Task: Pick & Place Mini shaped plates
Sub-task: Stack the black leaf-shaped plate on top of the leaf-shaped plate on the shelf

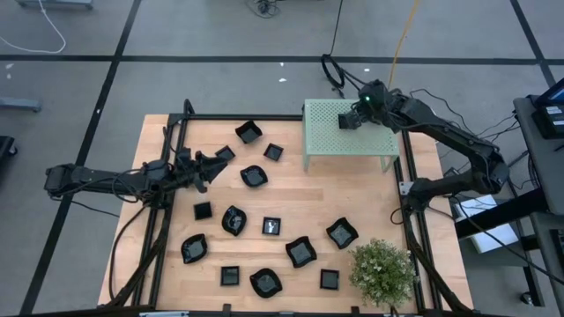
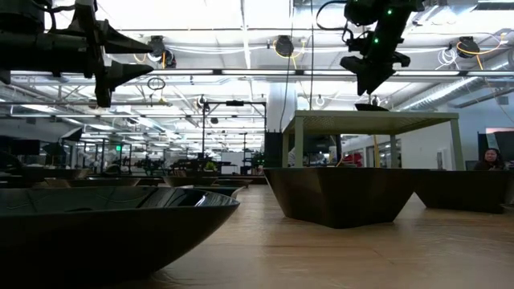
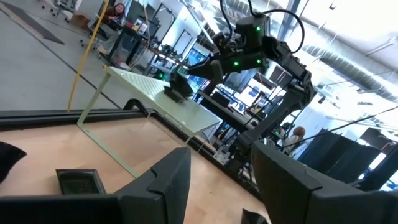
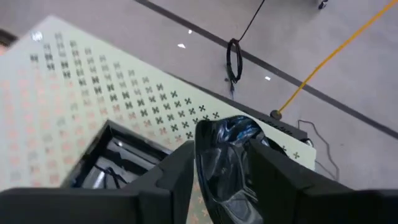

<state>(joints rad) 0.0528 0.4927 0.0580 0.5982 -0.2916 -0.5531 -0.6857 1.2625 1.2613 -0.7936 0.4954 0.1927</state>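
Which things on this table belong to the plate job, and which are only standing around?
Belong to the job:
- mini shaped plates, glossy black, scattered over the wooden table
- one plate held by the right gripper over the pale green perforated stand
- left gripper, open, above the plates at the table's left

Only standing around:
- small green bushy plant
- yellow cable on the floor

High view is looking straight down, taking in the whole table (image 1: 291, 207). Low view is sitting at tabletop level, facing across into the room, close behind one plate (image 2: 104, 229). Each wrist view is looking past its own fingers. All four are sharing the green stand (image 1: 348, 132).
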